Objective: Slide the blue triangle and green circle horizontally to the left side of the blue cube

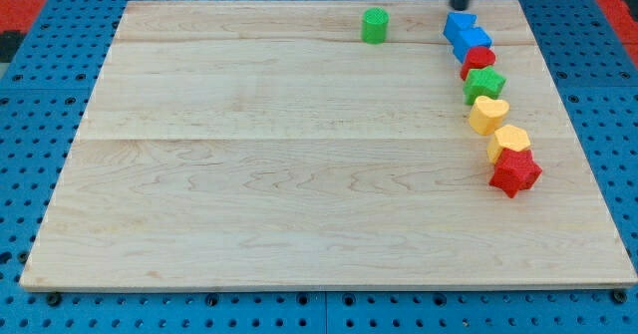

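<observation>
The green circle (pixel 375 25) stands alone near the top edge of the wooden board (pixel 249 174), right of centre. A blue triangle (pixel 458 22) lies at the view's top right, touching a blue cube (pixel 474 42) just below and right of it. The dark rod comes down from the view's top edge. My tip (pixel 462 8) is right above the blue triangle, at or very near its upper edge. The green circle is about 85 px left of the tip.
Below the blue cube a curved line of blocks runs down the right side: a red circle (pixel 479 61), green star (pixel 485 84), yellow heart (pixel 488 115), yellow hexagon (pixel 510 141) and red star (pixel 514 172). The board's right edge is close.
</observation>
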